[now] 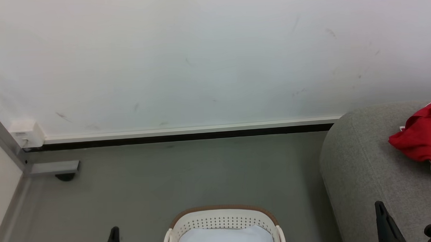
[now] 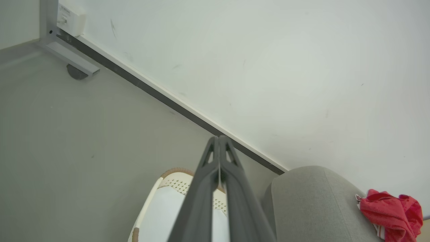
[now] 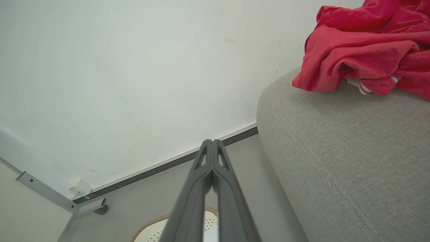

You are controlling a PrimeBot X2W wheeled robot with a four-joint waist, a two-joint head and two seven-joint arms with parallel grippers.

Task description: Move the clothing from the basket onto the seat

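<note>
Grey seat (image 1: 360,173) bears the clothing (image 1: 424,138); left claw (image 2: 219,138) and right claw (image 3: 212,141) closed, empty.

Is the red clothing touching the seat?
Touching. The right wrist view shows the clothing resting directly on the seat, with no gap beneath.

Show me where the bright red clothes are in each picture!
Head view: bright-red fabric clothing at the right edge, on the grey woven sofa seat.
Left wrist view: clothing in the lower right corner.
Right wrist view: clothing in the top right corner.
Shared landmark: that seat.
</note>
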